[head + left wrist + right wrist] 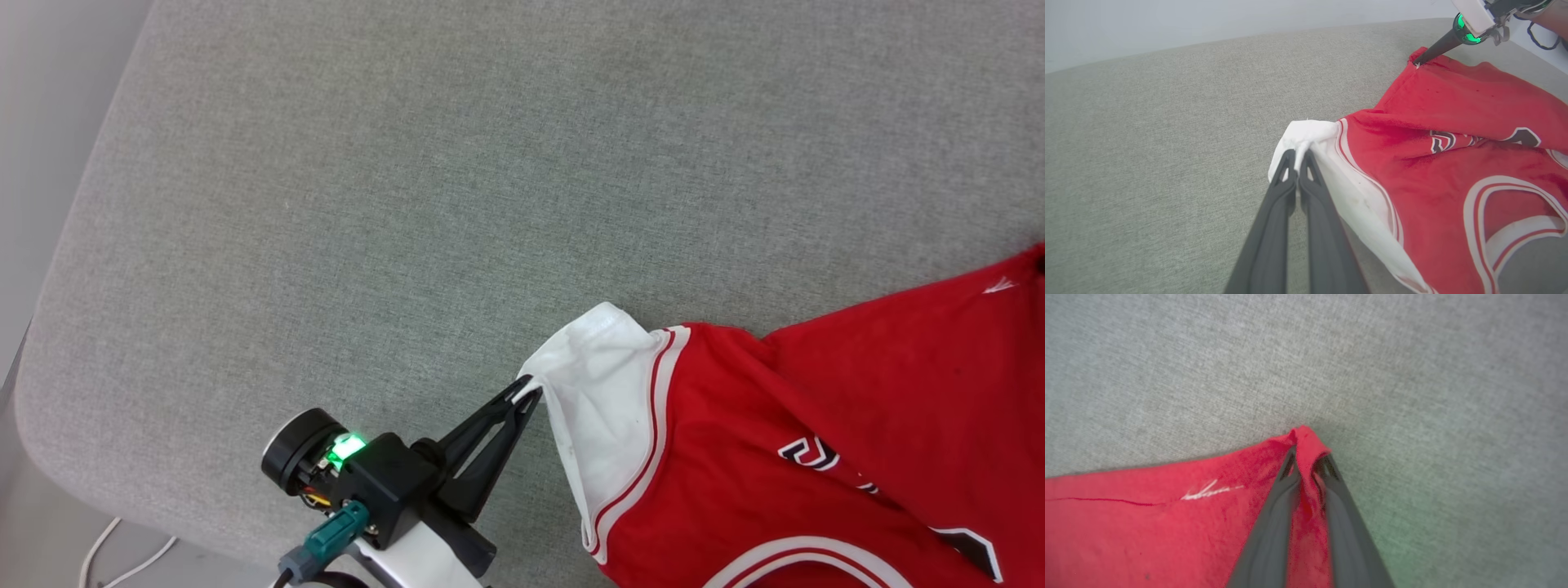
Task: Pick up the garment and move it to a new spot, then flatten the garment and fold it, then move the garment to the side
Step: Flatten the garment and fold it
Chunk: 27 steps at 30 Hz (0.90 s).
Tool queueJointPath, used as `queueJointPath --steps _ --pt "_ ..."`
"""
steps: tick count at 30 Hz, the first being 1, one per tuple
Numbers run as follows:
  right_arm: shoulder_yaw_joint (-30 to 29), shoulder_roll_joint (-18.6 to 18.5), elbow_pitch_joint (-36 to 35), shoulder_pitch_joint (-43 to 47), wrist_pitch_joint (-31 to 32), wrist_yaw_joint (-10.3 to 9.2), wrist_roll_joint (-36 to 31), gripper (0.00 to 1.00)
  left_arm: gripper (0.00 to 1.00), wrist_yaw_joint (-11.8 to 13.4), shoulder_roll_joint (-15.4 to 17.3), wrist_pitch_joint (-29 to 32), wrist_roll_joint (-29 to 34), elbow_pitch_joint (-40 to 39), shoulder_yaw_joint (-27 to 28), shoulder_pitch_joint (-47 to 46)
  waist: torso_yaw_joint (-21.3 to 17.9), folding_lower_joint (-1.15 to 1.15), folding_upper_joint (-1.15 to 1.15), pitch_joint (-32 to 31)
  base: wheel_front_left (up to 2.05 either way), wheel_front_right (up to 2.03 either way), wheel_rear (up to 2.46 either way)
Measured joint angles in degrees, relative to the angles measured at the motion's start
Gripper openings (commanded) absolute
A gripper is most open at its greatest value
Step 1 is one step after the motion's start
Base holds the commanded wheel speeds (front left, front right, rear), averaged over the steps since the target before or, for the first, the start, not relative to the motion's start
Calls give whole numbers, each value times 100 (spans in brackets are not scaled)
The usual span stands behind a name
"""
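Observation:
The garment [816, 392], a red jersey with a white sleeve and striped trim, lies on the grey cushion at the lower right of the head view, its number print partly showing. My left gripper [529, 390] is shut on the edge of the white sleeve, which bunches between the tips of the gripper [1298, 155] in the left wrist view. My right gripper [1308, 457] pinches a red corner of the garment [1147, 531] near its small white logo [1208, 492]. That right gripper [1417, 63] also appears at the top right of the left wrist view, tip on the corner of the garment [1433, 171].
The grey upholstered surface [408, 204] stretches wide to the left and beyond the garment. Its rounded corner [33, 408] drops off at the lower left, where a white cable [122, 555] lies on the floor.

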Motion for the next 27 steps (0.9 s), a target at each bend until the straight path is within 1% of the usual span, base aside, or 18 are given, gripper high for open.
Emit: queueJointPath --steps 4,7,11,15,20,27 --pt "81 42 96 -24 -291 1 85 0 0 33 70 -23 0 10 45 0 -85 0 0 -99 0 0 0" --pt "141 68 156 -77 -647 3 187 0 0 58 129 -23 0 -8 103 0 -172 0 0 -220 0 0 0" --pt "238 66 277 -196 -1094 2 341 0 0 98 220 -21 -70 -38 236 3 -328 0 0 -432 0 0 0" --pt "323 109 254 -298 -1432 2 526 0 0 155 371 12 -152 -87 410 22 -518 0 0 -706 0 0 0" --pt "461 124 11 -311 -1767 1 723 0 0 322 589 29 -218 -283 725 121 -821 0 0 -1098 0 0 0" --pt "377 121 -592 -304 -2039 1 980 0 0 568 898 -8 -213 -730 1249 140 -1300 -1 0 -1589 0 0 0"
